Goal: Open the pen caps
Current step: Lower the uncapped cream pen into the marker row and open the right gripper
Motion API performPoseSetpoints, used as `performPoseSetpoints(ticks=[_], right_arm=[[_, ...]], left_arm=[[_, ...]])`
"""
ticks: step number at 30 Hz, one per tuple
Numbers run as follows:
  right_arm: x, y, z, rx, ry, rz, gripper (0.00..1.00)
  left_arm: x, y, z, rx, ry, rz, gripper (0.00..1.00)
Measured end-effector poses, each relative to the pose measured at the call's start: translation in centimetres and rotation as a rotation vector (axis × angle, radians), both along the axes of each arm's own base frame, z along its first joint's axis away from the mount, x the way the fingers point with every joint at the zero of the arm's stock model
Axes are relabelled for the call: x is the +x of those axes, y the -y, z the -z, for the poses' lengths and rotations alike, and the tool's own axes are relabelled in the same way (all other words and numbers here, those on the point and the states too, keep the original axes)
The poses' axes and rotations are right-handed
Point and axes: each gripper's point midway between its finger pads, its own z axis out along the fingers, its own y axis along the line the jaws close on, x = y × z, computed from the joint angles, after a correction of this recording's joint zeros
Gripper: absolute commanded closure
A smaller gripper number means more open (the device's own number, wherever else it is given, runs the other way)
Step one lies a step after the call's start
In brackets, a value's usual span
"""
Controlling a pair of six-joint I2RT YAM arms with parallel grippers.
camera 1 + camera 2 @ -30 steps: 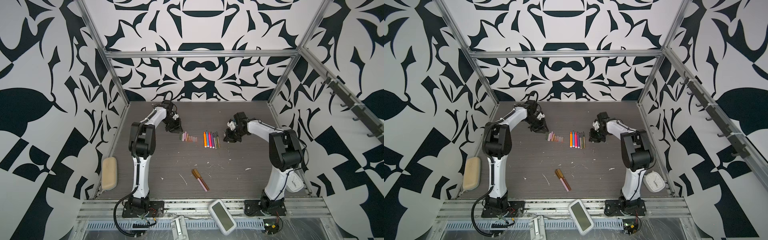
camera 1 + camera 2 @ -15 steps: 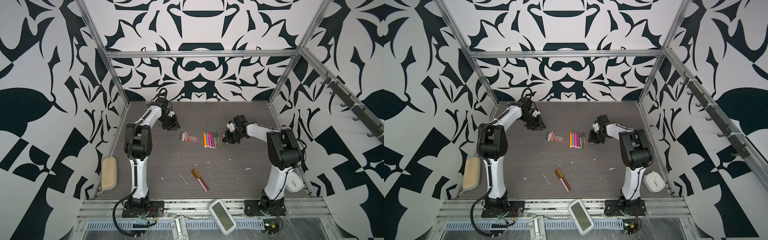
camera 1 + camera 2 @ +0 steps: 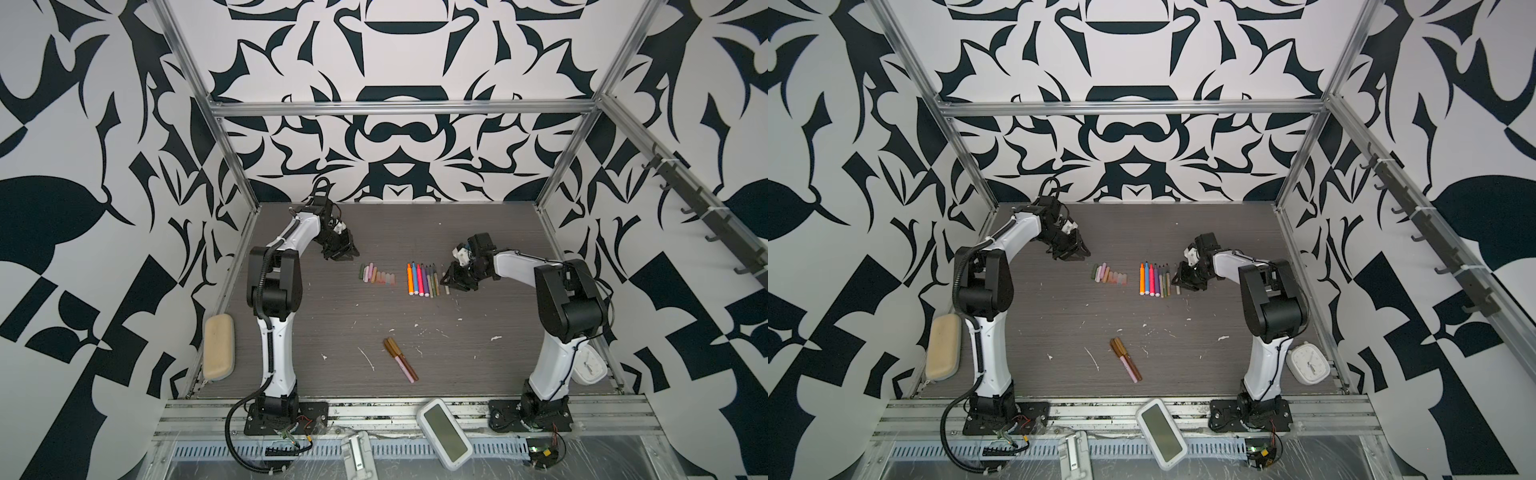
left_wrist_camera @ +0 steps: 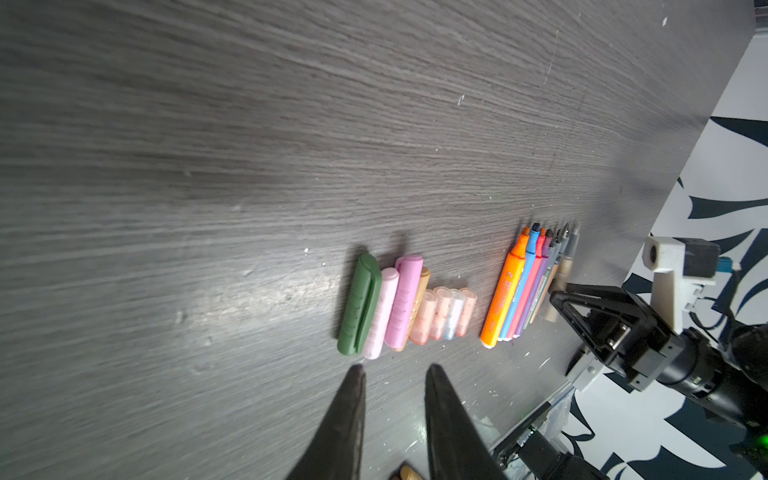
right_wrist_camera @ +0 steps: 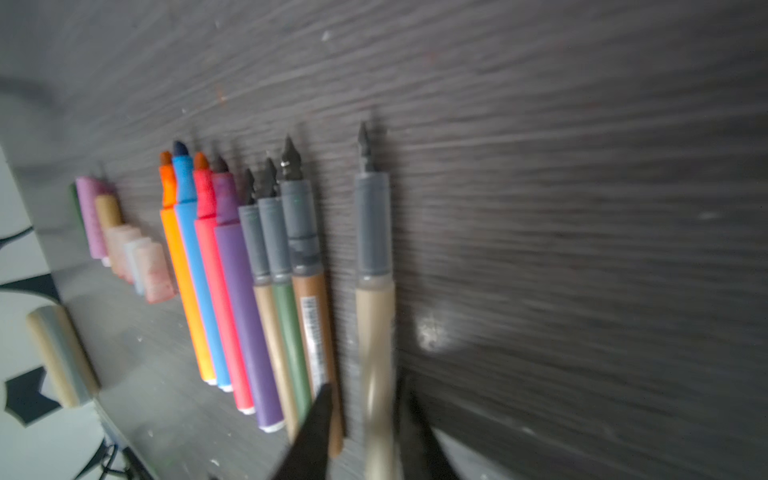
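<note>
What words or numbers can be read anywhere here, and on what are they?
Nothing can be read for certain.
Orange pen: dark print along the barrel, too blurred to read.
Brown pen: a barcode-like label, too blurred to read.
Clock: dial marks too small to read.

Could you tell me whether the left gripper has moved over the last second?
Yes: the left gripper drew back slightly from the pen caps, leftward.

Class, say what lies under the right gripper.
A beige pen lies between the parted jaws of the right gripper, its uncapped tip showing. Its rear end is hidden.
</note>
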Motion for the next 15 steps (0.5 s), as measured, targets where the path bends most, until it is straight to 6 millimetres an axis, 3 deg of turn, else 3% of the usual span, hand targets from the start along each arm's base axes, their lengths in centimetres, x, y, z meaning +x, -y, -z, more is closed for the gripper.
performPoseSetpoints(ticks=[15], right_arm=[[0.02,-0.32,-0.28,0.013,0.001,0.006,0.52]], left_arm=[[0.05,0.26,-0.14,-0.019,-0.006,-0.01,0.72]])
